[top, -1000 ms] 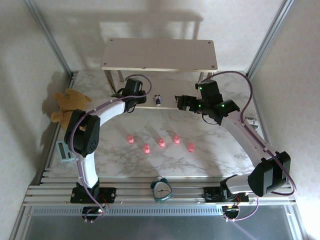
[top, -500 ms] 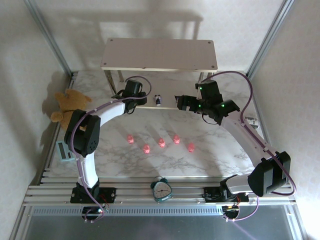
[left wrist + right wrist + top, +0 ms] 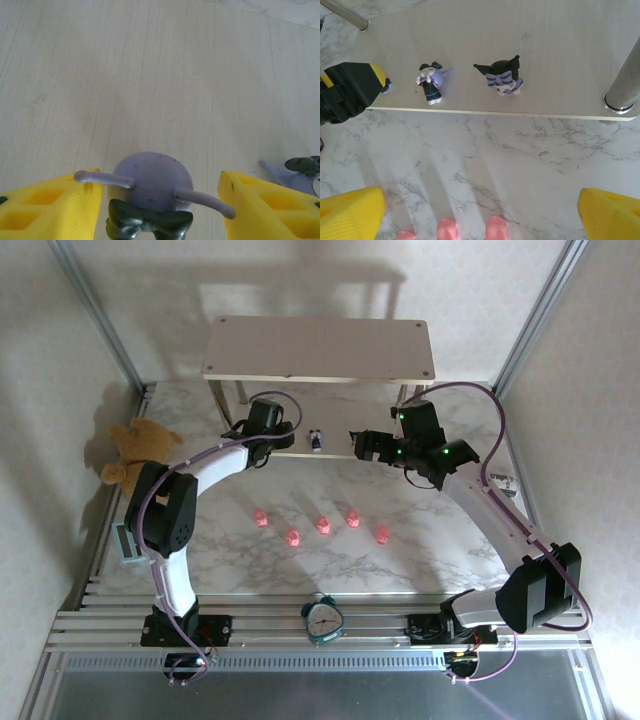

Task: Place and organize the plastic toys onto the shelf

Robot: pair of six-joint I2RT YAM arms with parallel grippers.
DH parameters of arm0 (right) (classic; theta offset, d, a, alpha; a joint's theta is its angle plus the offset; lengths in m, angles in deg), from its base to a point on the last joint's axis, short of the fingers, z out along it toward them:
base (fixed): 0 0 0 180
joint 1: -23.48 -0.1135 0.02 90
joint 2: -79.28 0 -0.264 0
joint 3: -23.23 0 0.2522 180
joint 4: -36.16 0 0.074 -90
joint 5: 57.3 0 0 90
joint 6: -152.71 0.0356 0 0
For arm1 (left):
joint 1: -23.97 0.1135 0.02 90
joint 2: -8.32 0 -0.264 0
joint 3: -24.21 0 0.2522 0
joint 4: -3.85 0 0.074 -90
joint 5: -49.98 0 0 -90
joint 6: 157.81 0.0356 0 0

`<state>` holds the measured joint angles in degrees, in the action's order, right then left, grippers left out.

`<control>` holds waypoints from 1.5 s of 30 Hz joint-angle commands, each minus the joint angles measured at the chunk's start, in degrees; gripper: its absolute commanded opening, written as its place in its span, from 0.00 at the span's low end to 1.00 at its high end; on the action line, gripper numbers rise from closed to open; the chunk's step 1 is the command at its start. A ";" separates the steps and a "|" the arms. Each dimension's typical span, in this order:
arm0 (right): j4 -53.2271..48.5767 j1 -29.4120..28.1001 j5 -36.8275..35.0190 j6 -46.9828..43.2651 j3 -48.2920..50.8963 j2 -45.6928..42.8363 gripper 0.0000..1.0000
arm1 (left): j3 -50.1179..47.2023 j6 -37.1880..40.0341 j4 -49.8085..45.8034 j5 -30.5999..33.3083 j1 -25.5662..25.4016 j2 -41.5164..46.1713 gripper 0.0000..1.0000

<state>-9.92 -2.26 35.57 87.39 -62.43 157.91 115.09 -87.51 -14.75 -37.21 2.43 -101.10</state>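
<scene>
The shelf (image 3: 320, 348) stands at the back of the table. On its lower board (image 3: 150, 75), a dark purple-and-white figurine (image 3: 152, 182) stands between the yellow fingers (image 3: 50, 210) of my left gripper (image 3: 160, 210). That gripper is open, with a gap beside the toy's body on each side. Two more figurines (image 3: 431, 82) (image 3: 502, 77) stand further right on the same board (image 3: 545, 50). My right gripper (image 3: 480, 220) hangs wide open and empty over the table in front of the board. Several pink pig toys (image 3: 323, 525) lie in a loose row on the marble.
A brown teddy bear (image 3: 135, 452) lies at the left edge, with a small teal device (image 3: 127, 540) nearer to me. A teal alarm clock (image 3: 323, 618) sits on the front rails. Silver shelf legs (image 3: 625, 85) flank the lower board. Frame posts (image 3: 95, 310) rise at the back corners.
The left gripper has opened slightly at the lower board. The right arm and the pink toys have not moved.
</scene>
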 commanded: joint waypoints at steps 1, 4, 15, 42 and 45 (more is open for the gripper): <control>1.01 0.43 0.10 0.44 -0.72 -0.87 0.99 | -0.49 0.54 1.19 0.61 -0.26 3.41 0.63; 0.98 0.40 -0.02 0.42 -0.81 -0.90 0.99 | -0.48 0.71 1.23 0.14 -0.43 4.45 0.63; 0.72 0.42 -0.72 0.43 -0.34 -1.60 0.99 | -2.37 1.67 0.36 2.82 -0.87 10.42 0.63; 0.05 0.39 0.60 -0.30 1.23 -3.09 0.99 | -5.43 -2.77 -3.01 7.88 -0.43 12.38 0.57; 0.62 0.44 0.58 -0.14 1.93 -3.70 0.99 | -5.26 -4.17 -2.81 7.94 0.13 11.20 0.59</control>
<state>-9.92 -2.26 35.79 87.53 -61.60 156.08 109.91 -89.28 -17.09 -30.96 2.08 -88.30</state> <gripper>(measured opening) 0.990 0.588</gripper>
